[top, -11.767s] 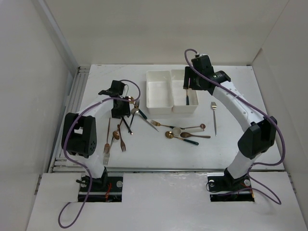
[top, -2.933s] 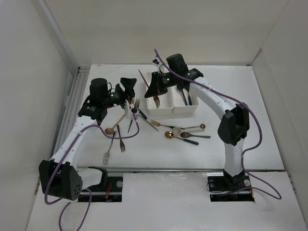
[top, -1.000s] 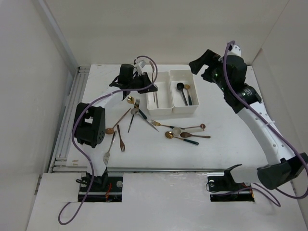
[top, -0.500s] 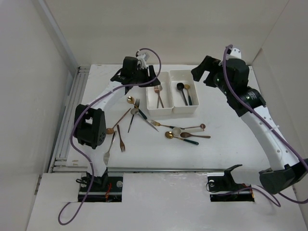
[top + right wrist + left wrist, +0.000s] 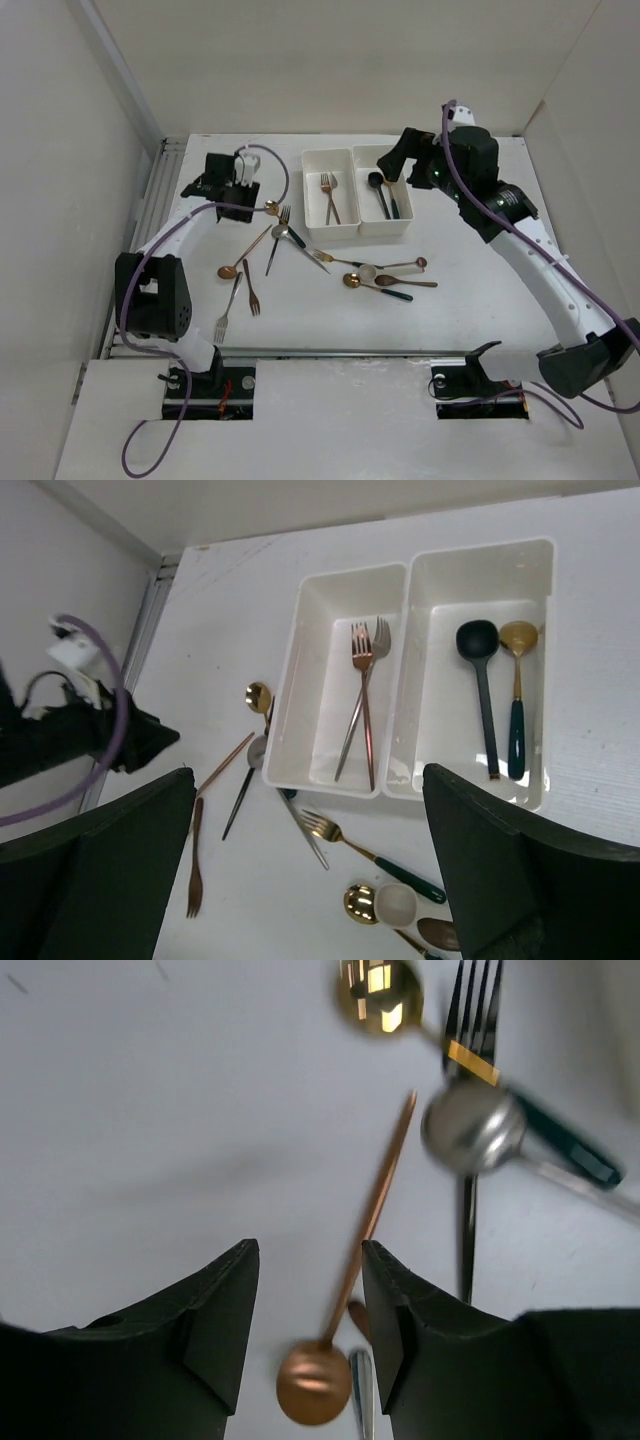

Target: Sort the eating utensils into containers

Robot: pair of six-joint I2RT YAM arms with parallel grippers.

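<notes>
Left gripper (image 5: 305, 1260) retreated from bins (image 5: 332, 229) | jaws apart, copper spoon (image 5: 368, 1205) below | right gripper (image 5: 305, 790) spread wide

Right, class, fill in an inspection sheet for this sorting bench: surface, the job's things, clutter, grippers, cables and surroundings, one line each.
Surface: white table, utensils scattered between the arms.
Job's things: left bin holds two forks; right bin holds a black spoon and a gold spoon; about ten loose utensils lie on the table.
Clutter: nothing seen.
Grippers: left gripper has its fingers open over a copper spoon, empty; right gripper open, empty, above the bins.
Cables: a purple cable loops along each arm.
Surroundings: white walls on three sides; metal rail at the table's left edge.
</notes>
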